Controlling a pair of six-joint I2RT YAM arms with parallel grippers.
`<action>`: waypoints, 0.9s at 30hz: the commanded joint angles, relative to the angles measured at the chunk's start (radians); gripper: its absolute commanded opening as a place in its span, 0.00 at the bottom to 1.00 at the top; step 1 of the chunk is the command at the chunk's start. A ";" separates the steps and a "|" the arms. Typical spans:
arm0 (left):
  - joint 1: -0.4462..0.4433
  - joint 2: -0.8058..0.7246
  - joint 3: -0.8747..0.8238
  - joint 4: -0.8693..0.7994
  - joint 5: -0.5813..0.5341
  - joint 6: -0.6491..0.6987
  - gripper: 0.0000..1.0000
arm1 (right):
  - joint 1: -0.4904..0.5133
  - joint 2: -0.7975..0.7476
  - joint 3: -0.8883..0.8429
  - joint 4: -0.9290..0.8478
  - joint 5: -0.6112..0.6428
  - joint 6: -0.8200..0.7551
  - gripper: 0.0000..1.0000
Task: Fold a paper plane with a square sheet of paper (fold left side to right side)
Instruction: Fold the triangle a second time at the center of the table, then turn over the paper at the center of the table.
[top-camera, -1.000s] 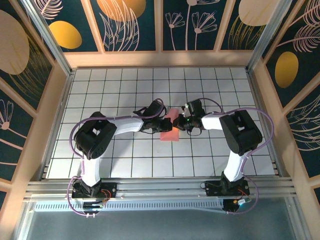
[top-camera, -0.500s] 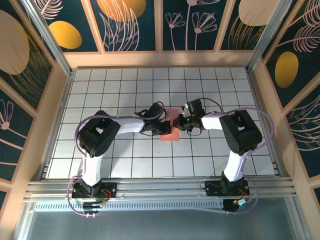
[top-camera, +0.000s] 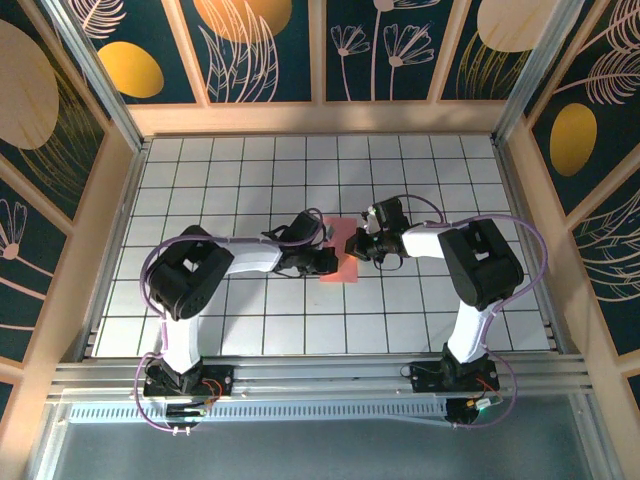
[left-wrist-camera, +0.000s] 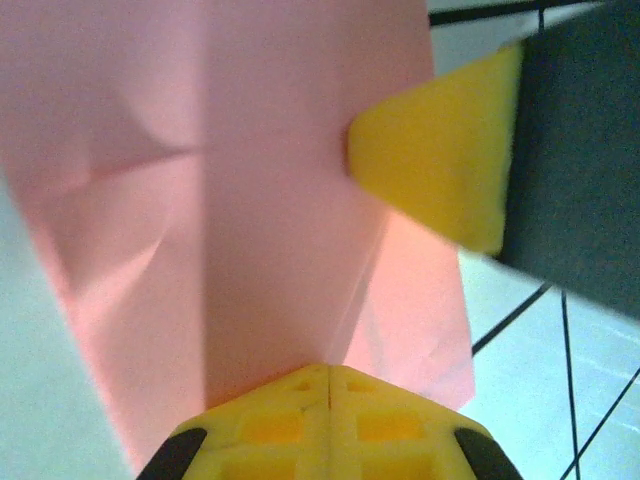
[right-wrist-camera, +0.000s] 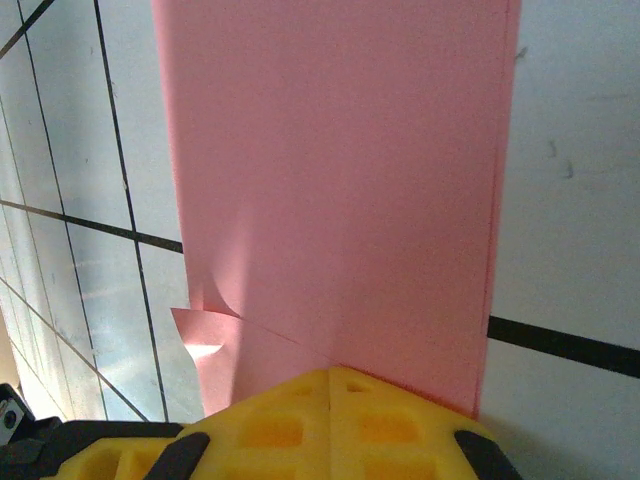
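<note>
White grid table (top-camera: 200, 170), both arms reaching in to meet at mid-table. Left gripper (left-wrist-camera: 328, 368) is closed tight, tip down on the salmon-pink sheet of paper (top-camera: 344, 270), which lies creased and flat on the tiles. Right gripper (right-wrist-camera: 332, 370) is closed too, pressing the sheet's opposite side.

Matt, creased pink paper sheet (left-wrist-camera: 280, 250); smooth white tiles (right-wrist-camera: 570, 200); yellow fingertips (right-wrist-camera: 270, 430), seemingly plastic.
</note>
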 joint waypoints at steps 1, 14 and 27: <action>-0.001 -0.041 -0.089 -0.098 0.013 0.025 0.00 | -0.014 0.049 -0.004 -0.092 0.090 -0.031 0.00; 0.015 -0.238 -0.167 -0.068 -0.028 0.034 0.07 | -0.017 -0.034 0.028 -0.048 0.004 -0.021 0.00; 0.151 -0.205 -0.126 0.108 0.061 -0.012 0.41 | -0.069 -0.333 -0.079 0.044 0.080 -0.034 0.66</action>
